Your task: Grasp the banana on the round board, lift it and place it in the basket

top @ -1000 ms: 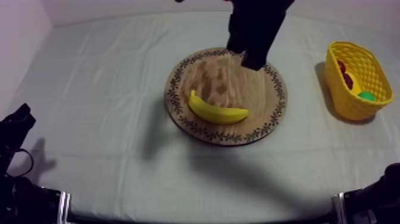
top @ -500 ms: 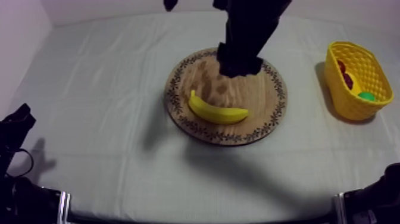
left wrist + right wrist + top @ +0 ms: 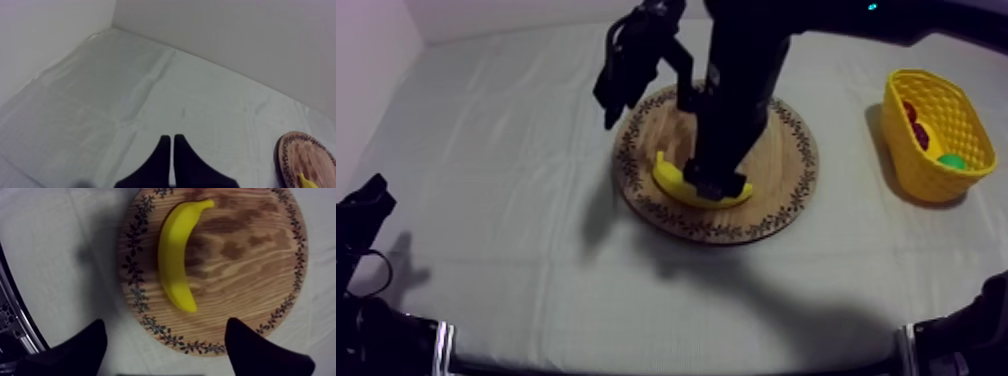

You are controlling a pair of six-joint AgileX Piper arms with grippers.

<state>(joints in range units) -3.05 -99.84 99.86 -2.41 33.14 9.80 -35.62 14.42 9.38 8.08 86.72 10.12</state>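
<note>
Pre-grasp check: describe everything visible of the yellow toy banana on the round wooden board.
The yellow toy banana is smooth, plastic-looking, curved and whole, tapering at both ends. It lies flat on the round wooden board, toward its patterned rim, touching only the wood. The open black right gripper hangs over it without touching.

This looks like a robotics lab test cell rather than a home: the table [image 3: 506, 260] wears a plain grey-white cloth and is boxed in by bare pale walls [image 3: 225, 40] along its far and left edges. Black robot arms [image 3: 366, 320] sit at its near corners, and the goods are toys: a banana [image 3: 175, 258] and a yellow basket [image 3: 924, 172].
</note>
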